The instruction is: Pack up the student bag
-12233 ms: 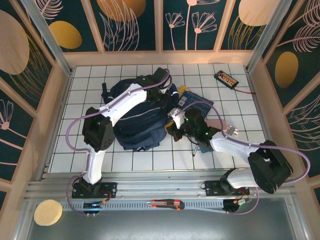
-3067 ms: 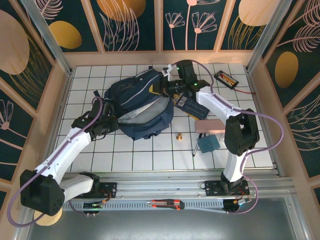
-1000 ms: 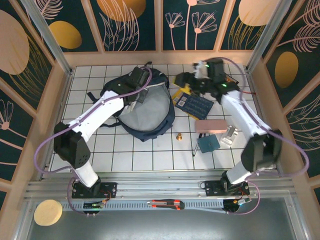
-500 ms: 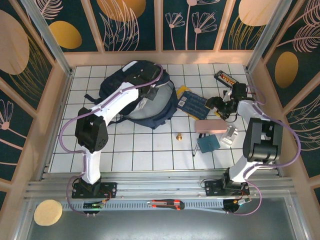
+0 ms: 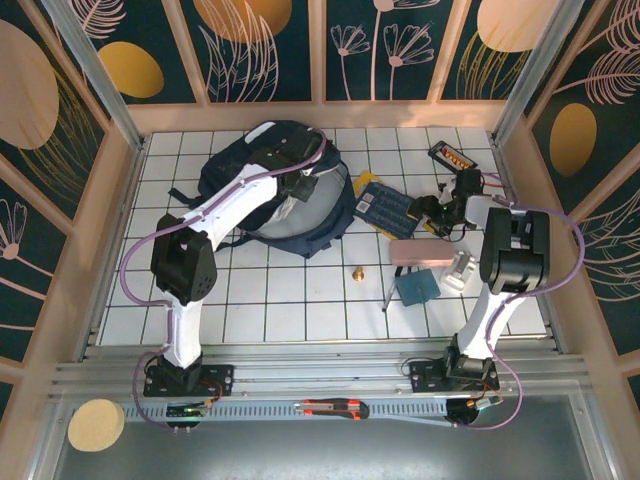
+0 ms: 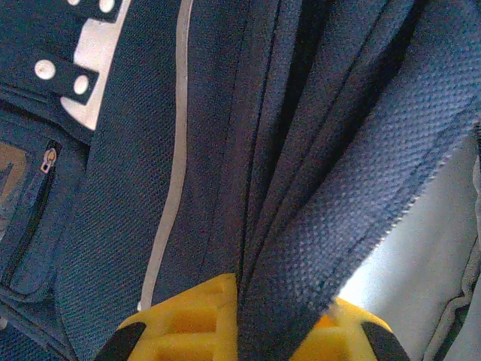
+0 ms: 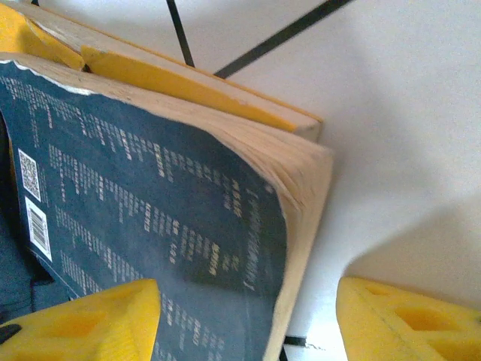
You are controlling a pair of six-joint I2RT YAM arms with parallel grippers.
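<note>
The student bag (image 5: 262,170), dark navy with pale stripes, lies at the back left of the tiled table, its mouth showing grey lining (image 5: 278,214). My left gripper (image 5: 298,187) is shut on the navy fabric edge of the bag's opening (image 6: 331,226), and a fold runs between the yellow fingers (image 6: 188,323). A dark blue book (image 5: 386,205) lies right of the bag, on top of a yellow-covered book (image 7: 188,75). My right gripper (image 5: 428,208) is at its right edge, open. One fingertip (image 7: 83,320) is over the cover (image 7: 150,203), the other (image 7: 406,320) over bare table.
A pink case (image 5: 418,252), a teal notebook (image 5: 416,287), a pen (image 5: 387,297), a small brass piece (image 5: 356,272) and a clear item (image 5: 460,270) lie right of centre. A black device (image 5: 450,157) sits at the back right. A box cutter (image 5: 335,407) rests on the front rail.
My right arm swung from the back down to the book's right edge and its jaws have widened. My left gripper pulled the bag's edge toward the back and holds still.
</note>
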